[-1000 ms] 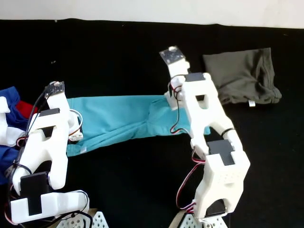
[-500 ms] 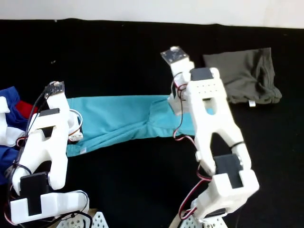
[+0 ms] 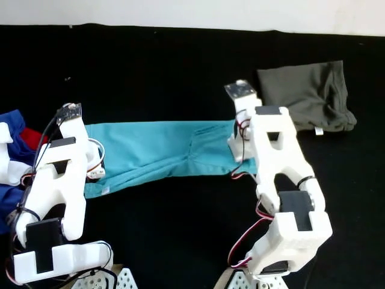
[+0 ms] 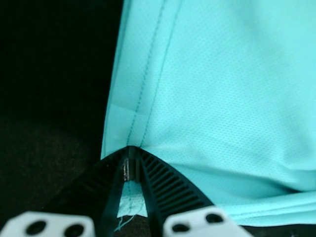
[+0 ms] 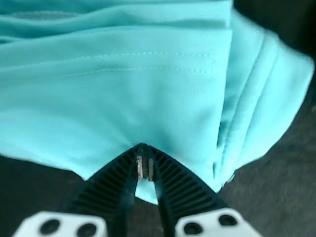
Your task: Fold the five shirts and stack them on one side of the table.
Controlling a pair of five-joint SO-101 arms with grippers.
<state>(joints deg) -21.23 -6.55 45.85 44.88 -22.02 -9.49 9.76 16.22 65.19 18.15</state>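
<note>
Clamping teal shirt (image 3: 150, 150) at opposite ends — by left gripper (image 4: 131, 165) and right gripper (image 5: 144, 167), both pinched onto it. Spread across table (image 3: 150, 72).

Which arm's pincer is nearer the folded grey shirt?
Right. The right pincer grips the teal shirt at the end near the grey shirt; the left pincer grips the opposite end, much farther off.

a black cloth (image 3: 150, 66) covers the table from edge to edge, matte and slightly fuzzy. a white wall (image 3: 180, 11) runs as a strip along the top of the frame. a tiny pale speck (image 3: 68, 78) sits on the cloth at upper left.
</note>
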